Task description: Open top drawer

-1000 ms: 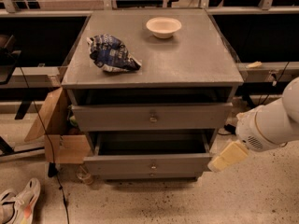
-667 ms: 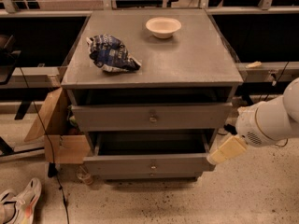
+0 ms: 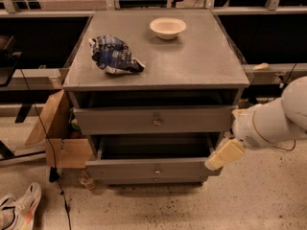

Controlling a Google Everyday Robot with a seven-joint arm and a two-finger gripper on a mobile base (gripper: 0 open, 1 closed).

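Shifting a little leftward since a second ago, bringing the gripper (image 3: 225,155) closer in under the right front corner of the counter (image 3: 201,71). Leaving the rest lying as before: both drawers, bowl and bag.

Reaching in from the right edge with the white arm (image 3: 271,124), its bulky wrist section sitting level with the right end of the top drawer (image 3: 120,121), the beige gripper slanting down and to the left from it. Hanging that gripper below the top drawer's right end, overlapping the right end of the lower drawer (image 3: 124,169); not showing whether touching it. Not revealing whether the gripper is released or clenched: cannot tell.

Sitting directly under the counter, the top drawer, pulled out only slightly, showing a dark gap above its tall front and a small brass knob (image 3: 157,121) at centre, well apart from the gripper. Standing further out beneath it, the lower drawer, its box open to view. Resting on the counter, a pale bowl (image 3: 167,28) near the back and a crumpled blue-and-white bag (image 3: 115,55) toward the left.
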